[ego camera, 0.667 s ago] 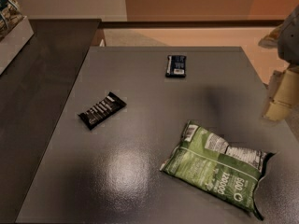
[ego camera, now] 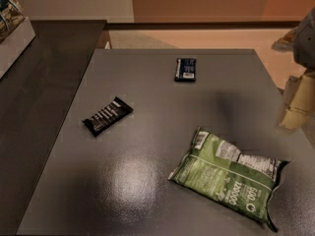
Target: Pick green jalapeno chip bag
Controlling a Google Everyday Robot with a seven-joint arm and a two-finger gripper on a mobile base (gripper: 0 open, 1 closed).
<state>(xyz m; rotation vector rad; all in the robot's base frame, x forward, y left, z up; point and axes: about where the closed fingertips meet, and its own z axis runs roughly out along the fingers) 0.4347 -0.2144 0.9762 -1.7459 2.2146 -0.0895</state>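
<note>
My end effector (ego camera: 298,103) hangs off the desk's (ego camera: 147,73) right edge (how wide, I cannot tell); the bag (ego camera: 229,178) lies down-left of it, long axis slanting lower-right.

One green jalapeno chip bag (ego camera: 229,178), one black bar (ego camera: 107,115), one blue packet (ego camera: 185,69), one pincer (ego camera: 297,113) (right edge).

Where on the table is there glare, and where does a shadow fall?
In the camera view, a soft glare patch lies on the grey table, left of the green jalapeno chip bag; a dim shadow falls between the bag and the dark blue packet; the end effector hangs at the right edge, beside that shadow.
</note>
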